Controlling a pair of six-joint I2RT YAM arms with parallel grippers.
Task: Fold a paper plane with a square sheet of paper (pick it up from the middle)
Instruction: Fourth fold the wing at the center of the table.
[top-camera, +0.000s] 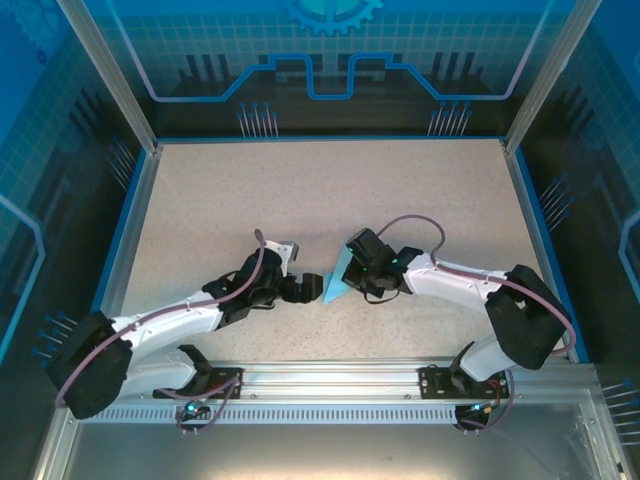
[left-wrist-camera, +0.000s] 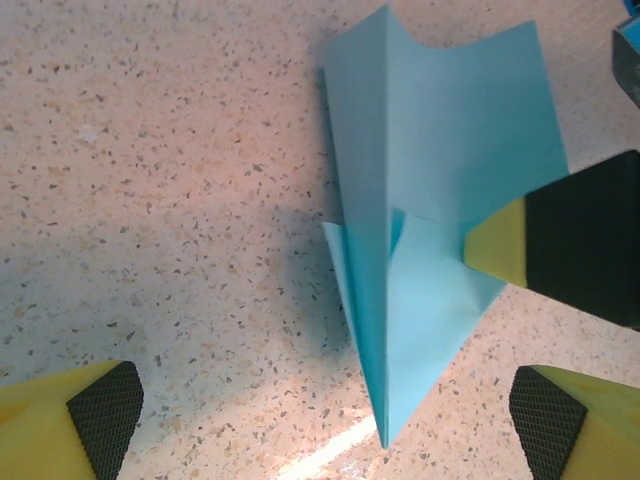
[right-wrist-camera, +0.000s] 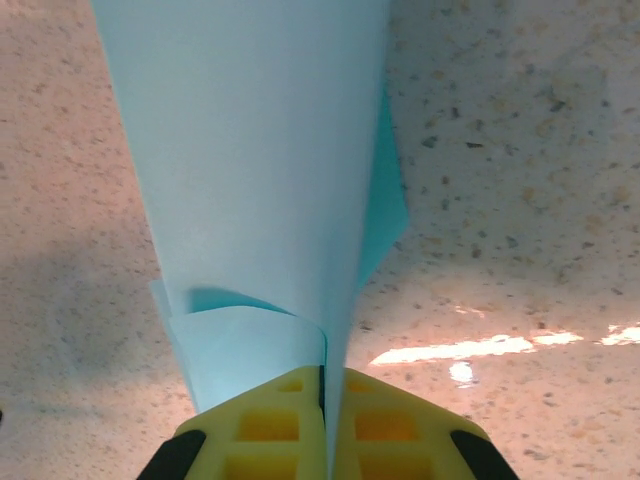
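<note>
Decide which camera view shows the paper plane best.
The left wrist view: the paper plane shows its pointed outline and creases. The right wrist view crops it close; the top view gives a small blue sliver.

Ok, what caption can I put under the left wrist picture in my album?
Left gripper open wide, looking at the light-blue paper plane the right gripper pinches.

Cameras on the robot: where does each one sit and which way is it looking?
Top external: high up behind the robot, looking down at the table; left arm and right arm show.
Left wrist: on the left arm, looking past the open left gripper at the paper plane.
Right wrist: on the right arm, looking past the right gripper, shut on the paper plane.
Shared: all three see the paper plane.
</note>
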